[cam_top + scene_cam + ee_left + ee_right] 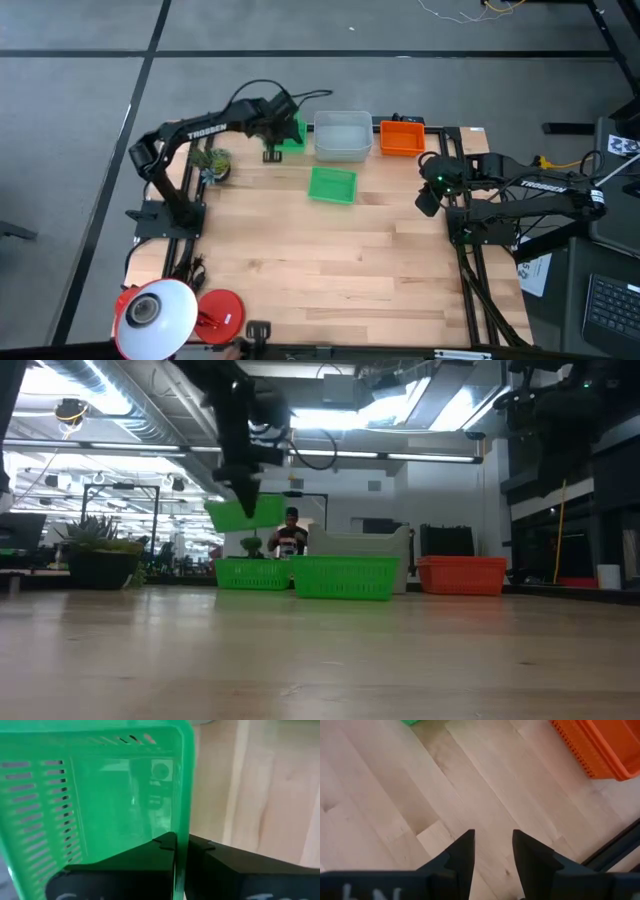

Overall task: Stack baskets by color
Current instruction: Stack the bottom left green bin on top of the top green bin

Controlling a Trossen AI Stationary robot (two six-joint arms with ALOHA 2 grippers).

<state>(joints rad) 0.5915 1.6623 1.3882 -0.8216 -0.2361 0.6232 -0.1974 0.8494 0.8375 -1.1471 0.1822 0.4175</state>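
Note:
My left gripper [272, 148] is shut on a bright green basket [245, 512] and holds it in the air at the table's far left. Below it, a second green basket [252, 572] rests by its bottom on the table. A third green one [332, 185] sits nearer the middle. A translucent grey-white basket [342, 136] and an orange basket [403, 137] stand along the far edge. My right gripper [492, 851] hangs open over bare wood at the right, near the orange basket [600, 745]. My left gripper pinches one side wall of the green basket at its rim [181, 820], one finger [162, 845] inside the basket and the other [202, 846] outside. The fingers slant down from above. The basket is lifted clear of the table and hangs tilted below the fingers.
A small potted plant [210, 160] stands by the left arm. A lamp with a white shade [155, 315] and a red round base [220, 312] sits at the near left corner. Bare wood [340, 260] fills the near half of the table.

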